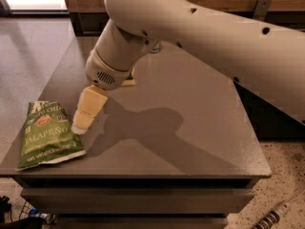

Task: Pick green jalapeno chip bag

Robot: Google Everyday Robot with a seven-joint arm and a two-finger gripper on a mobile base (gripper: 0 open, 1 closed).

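Note:
The green jalapeno chip bag (47, 135) lies flat on the grey table (181, 104) at its front left corner, label up. My gripper (82, 124) hangs from the large white arm and points down and to the left. Its cream fingertip sits just off the bag's upper right edge, a hand's width above the table top. The arm hides the middle back of the table.
A yellow-edged sponge (127, 82) lies partly hidden behind the arm near the table's middle. The table's left edge runs close to the bag, with tiled floor (28, 46) beyond. Dark cabinets stand at the right and a cable lies on the floor at bottom right.

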